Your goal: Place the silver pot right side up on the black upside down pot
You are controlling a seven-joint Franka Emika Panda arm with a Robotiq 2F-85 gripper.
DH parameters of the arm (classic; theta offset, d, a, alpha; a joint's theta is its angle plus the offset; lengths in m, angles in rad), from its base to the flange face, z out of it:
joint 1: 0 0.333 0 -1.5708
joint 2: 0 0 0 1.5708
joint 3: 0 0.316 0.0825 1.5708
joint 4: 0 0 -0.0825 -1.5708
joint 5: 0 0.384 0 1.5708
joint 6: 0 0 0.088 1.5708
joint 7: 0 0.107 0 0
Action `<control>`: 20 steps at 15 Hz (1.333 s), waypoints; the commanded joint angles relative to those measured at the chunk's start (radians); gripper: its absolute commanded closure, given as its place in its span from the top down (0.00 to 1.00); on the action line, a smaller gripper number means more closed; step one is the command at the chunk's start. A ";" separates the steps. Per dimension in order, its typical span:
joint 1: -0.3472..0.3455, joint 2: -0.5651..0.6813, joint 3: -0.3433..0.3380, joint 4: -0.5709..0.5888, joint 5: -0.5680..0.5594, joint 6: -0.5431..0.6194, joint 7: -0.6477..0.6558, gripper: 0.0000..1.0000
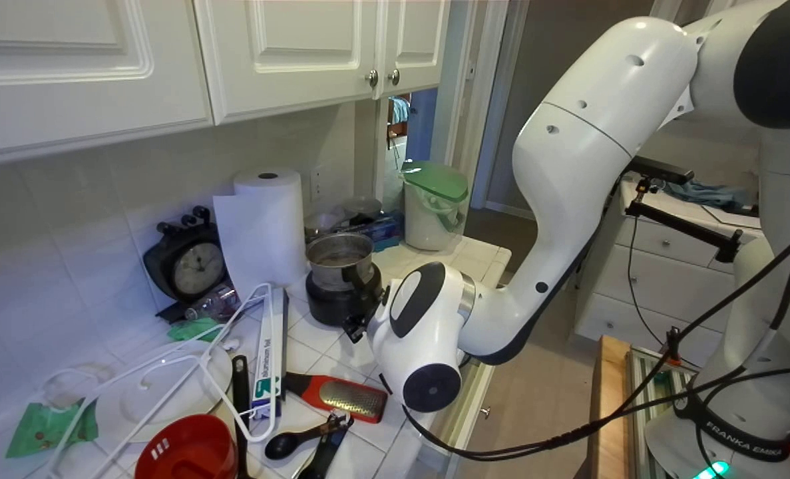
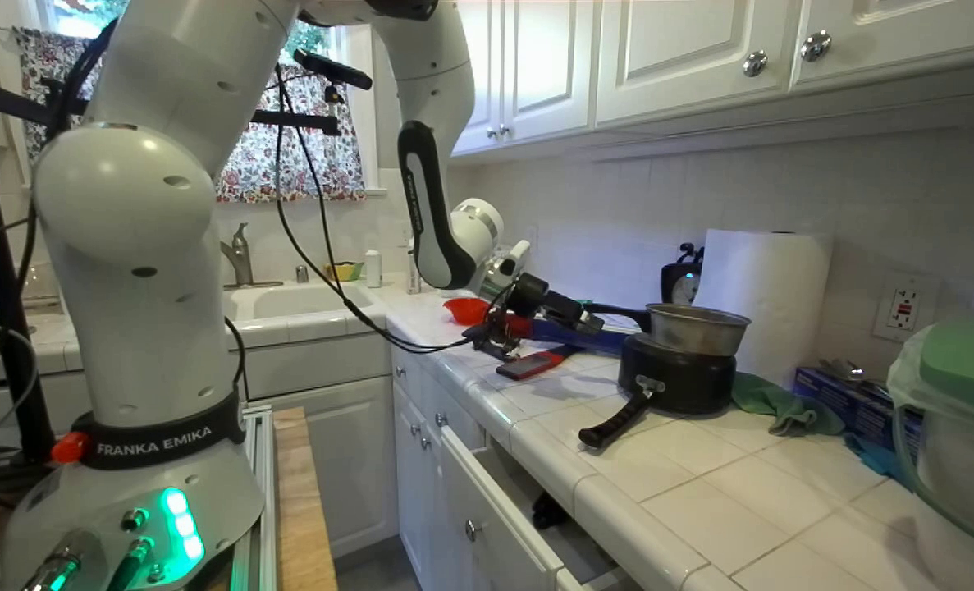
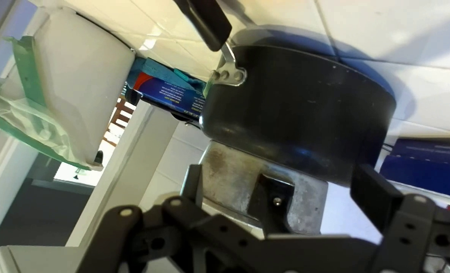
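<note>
Silver pot (image 2: 698, 332) atop black (image 2: 683, 379), seemingly level

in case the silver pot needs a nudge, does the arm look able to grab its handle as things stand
Probably yes: in the wrist view the gripper stands open, and the handle of the silver pot seems to run between the jaws, with nothing visible to block them from closing.

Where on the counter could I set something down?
Bare tile lies between the black pot, the bin and the counter's front edge. A smaller patch sits between that pot and the grater. It's crowded around the red bowl, with plate, foil box and spoon.
</note>
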 commanded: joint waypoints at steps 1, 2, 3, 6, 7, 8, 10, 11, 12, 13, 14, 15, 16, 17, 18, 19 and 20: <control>-0.029 -0.070 0.007 -0.013 0.102 0.087 -0.137 1.00; -0.037 -0.086 0.004 -0.011 0.123 0.118 -0.176 1.00; -0.043 -0.097 0.001 -0.009 0.146 0.141 -0.215 1.00; -0.064 -0.133 -0.013 0.003 0.241 0.209 -0.361 1.00; -0.072 -0.144 -0.019 0.007 0.276 0.230 -0.413 1.00; -0.076 -0.154 -0.025 0.010 0.305 0.250 -0.459 1.00; -0.095 -0.175 -0.036 0.016 0.378 0.314 -0.577 1.00; -0.100 -0.183 -0.043 0.019 0.416 0.338 -0.628 1.00; -0.106 -0.193 -0.052 0.021 0.446 0.368 -0.674 1.00; -0.110 -0.202 -0.061 0.021 0.476 0.394 -0.712 1.00; -0.113 -0.212 -0.070 0.024 0.502 0.418 -0.733 1.00; -0.114 -0.224 -0.079 0.023 0.525 0.441 -0.751 1.00; -0.112 -0.235 -0.089 0.021 0.541 0.459 -0.761 1.00; -0.111 -0.246 -0.098 0.020 0.562 0.469 -0.767 1.00; -0.109 -0.257 -0.108 0.020 0.569 0.478 -0.764 1.00; -0.109 -0.266 -0.114 0.018 0.589 0.488 -0.775 1.00; -0.110 -0.278 -0.122 0.016 0.597 0.498 -0.775 1.00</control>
